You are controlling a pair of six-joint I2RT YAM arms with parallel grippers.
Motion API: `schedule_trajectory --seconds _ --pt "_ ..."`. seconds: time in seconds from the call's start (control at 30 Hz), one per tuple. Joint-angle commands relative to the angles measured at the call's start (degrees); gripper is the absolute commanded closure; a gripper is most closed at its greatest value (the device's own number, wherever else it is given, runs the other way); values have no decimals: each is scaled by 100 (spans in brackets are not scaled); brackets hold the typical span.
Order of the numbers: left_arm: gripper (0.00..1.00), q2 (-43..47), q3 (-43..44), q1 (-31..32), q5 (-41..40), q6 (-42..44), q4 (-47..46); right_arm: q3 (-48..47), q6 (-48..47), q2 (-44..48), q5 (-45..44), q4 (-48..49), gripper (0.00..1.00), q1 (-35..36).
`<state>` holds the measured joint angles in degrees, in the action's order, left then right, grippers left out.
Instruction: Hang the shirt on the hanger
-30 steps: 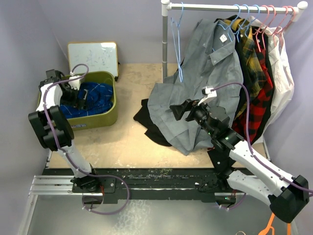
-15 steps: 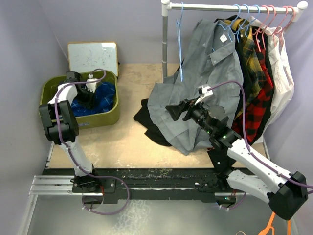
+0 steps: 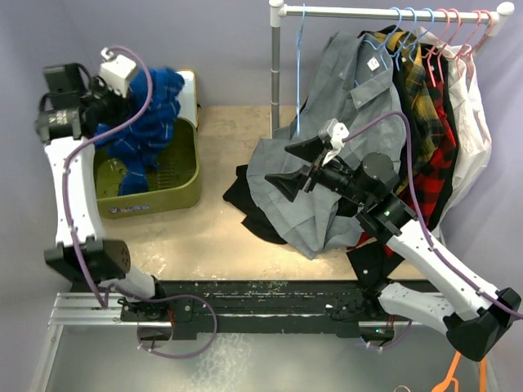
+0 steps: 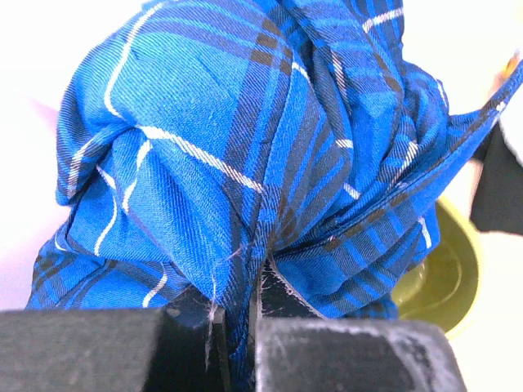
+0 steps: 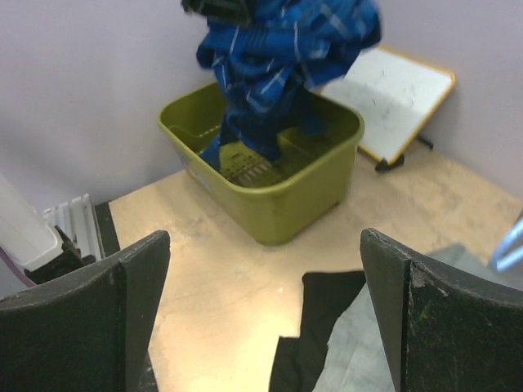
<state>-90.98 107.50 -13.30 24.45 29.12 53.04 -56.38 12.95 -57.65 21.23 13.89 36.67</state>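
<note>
Seen from above, the royal-blue shirt with thin white windowpane lines (image 3: 151,110) hangs bunched in the air over the olive-green plastic bin (image 3: 167,196), its tail trailing inside. The left jaws pinch it near the top. A small whiteboard (image 3: 189,86) leans behind the bin. Across the tan table (image 3: 204,237), the thin light-blue wire hanger (image 3: 298,73) dangles bare from the white rail (image 3: 368,12). Beside it hang a plain grey shirt (image 3: 351,106), a red-and-black plaid shirt (image 3: 433,175) and pink hangers (image 3: 458,33). The right jaws stand spread wide in front of the grey shirt, whose hem spills over a black cloth (image 3: 241,196).

At the left wrist, the jaws are pressed together on a fold of the soft, crumpled twill shirt (image 4: 245,147), with the bin's glossy rim (image 4: 449,269) at the right.

At the right wrist, the jaws are far apart and frame the slotted-floor bin (image 5: 278,204), the shirt (image 5: 278,57) above it, the whiteboard (image 5: 392,94) and the black cloth (image 5: 319,327).
</note>
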Motion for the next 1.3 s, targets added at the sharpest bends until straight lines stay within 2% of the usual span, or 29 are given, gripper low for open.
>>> schedule_trajectory --seconds 0.0,0.23,0.3,0.4,0.5,0.57,0.63,0.67,0.7,0.73,0.77,0.8,0.83,0.9,0.97,1.0,1.07,1.1,1.13,1.27 --pt "100 673 923 46 530 -142 121 -384 -702 -13 751 444 0 161" --pt "100 1079 1811 40 1172 -551 323 -743 -1752 -746 367 1505 0 529" --pt "100 1217 1911 47 1635 -596 349 -793 -2088 -1016 404 1923 0 558" --pt "100 1386 1979 39 2893 -482 598 -553 -2673 -1038 336 2792 0 608" --pt "100 1418 1855 46 4289 -605 784 -369 -3248 -795 354 2905 0 610" --pt "100 1427 1496 46 5258 -1042 617 -185 -3490 -473 347 2786 0 609" --pt "100 1508 780 46 6275 -2158 -370 145 -3550 -55 289 2414 0 608" --pt "100 1577 280 58 6689 -3140 -1312 245 -3549 200 285 2134 0 611" --pt "100 1689 -342 102 6926 -4465 -2844 360 -3542 443 278 1836 0 610" --pt "100 1775 -978 170 7003 -6129 -5199 431 -3525 721 286 1500 0 613" --pt "100 1784 -1507 201 7083 -7548 -7085 481 -3493 993 307 1119 0 609" --pt "100 1685 -1770 248 7217 -8682 -7918 514 -3450 1225 326 682 0 609" --pt "100 1557 -1854 327 7348 -9143 -8419 552 -3400 1474 356 137 0 611" --pt "100 1337 -2071 495 7573 -9400 -8604 627 -3282 1897 472 -619 0 613" --pt "100 1183 -2496 766 7730 -10314 -10038 717 -3143 2311 608 -1295 0 607" --pt "100 1002 -2629 964 7831 -11371 -10929 757 -3096 2466 644 -1604 0 607" --pt "100 404 -2727 1281 7881 -13528 -13446 820 -2959 2732 547 -2058 0 610" --pt "100 23 -2666 1380 7882 -14386 -14371 848 -2863 2871 400 -2201 0 610" --pt "100 -300 -2634 1458 7891 -14650 -14590 861 -2786 2986 229 -2327 0 607" --pt "100 -1056 -2584 1683 7900 -14508 -14638 859 -2719 3301 -776 -2798 0 606"
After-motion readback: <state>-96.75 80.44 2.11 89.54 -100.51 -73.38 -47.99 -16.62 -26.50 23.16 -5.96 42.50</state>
